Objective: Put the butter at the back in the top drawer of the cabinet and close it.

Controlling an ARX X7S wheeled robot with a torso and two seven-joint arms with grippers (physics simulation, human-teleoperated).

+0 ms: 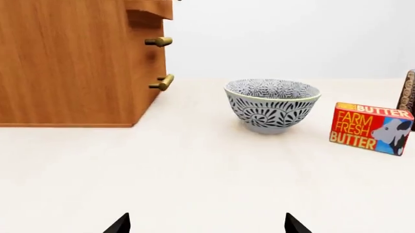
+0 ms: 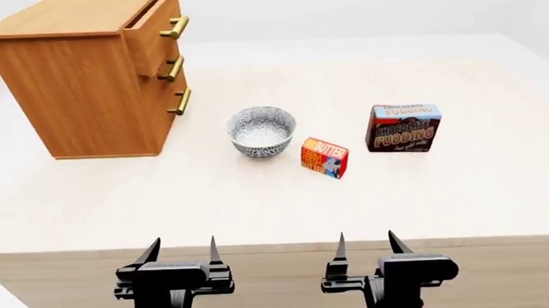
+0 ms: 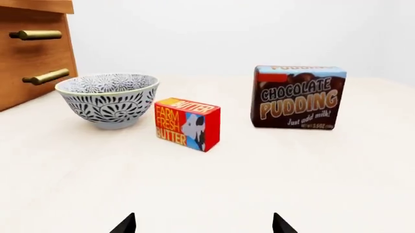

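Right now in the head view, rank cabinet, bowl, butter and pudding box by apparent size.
1. cabinet, by far the largest
2. pudding box and bowl: look about alike, so no ranking between them
3. butter, the smallest

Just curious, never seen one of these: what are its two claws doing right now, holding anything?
Left gripper: open, holding nothing.
Right gripper: open, holding nothing.
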